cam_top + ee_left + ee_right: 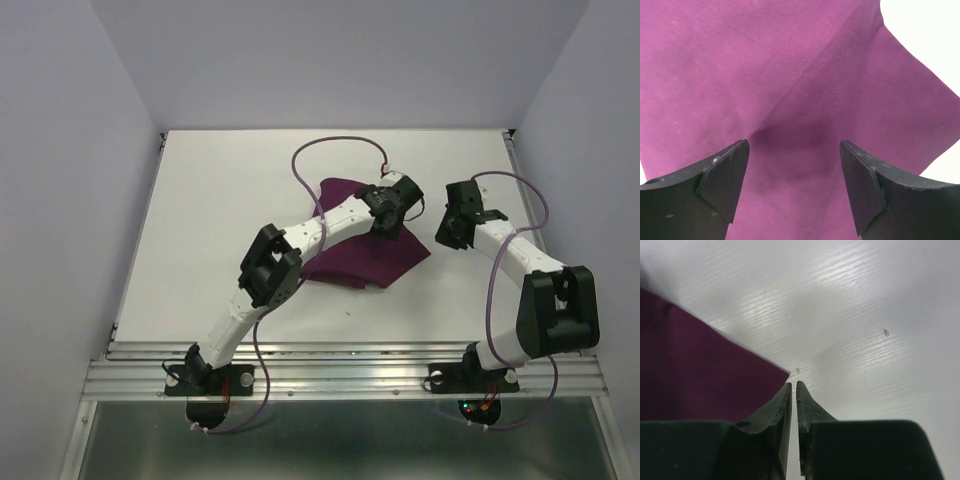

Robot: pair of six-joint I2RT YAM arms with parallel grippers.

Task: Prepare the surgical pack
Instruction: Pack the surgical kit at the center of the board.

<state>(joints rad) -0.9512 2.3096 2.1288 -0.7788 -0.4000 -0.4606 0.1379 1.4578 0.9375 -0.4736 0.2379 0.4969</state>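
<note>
Near the middle of the white table, slightly toward the far right, the surgical pack is seen from above as a flattened, uneven bundle of deep-purple cloth with one corner pointing right. Only the overhead view shows the whole layout: the left gripper is held over the far part of the cloth, and the right gripper is placed just beside its right corner. The weave is shown only by the left wrist view, where the surgical pack fills nearly the whole picture as fine, matte fabric. A soft diagonal fold is seen running up to the right, and a darker shadow lies between the fingers. The left gripper is spread wide above the cloth and no fabric is pinched; whether the tips touch the cloth cannot be told. Bare table is visible at the upper right corner. In the right wrist view, the table is seen as a faintly ribbed, glossy white surface, and a pointed cloth corner ends just beside the fingertips. The right gripper, made of dark matte plastic, is closed to a thin slit over the table.
</note>
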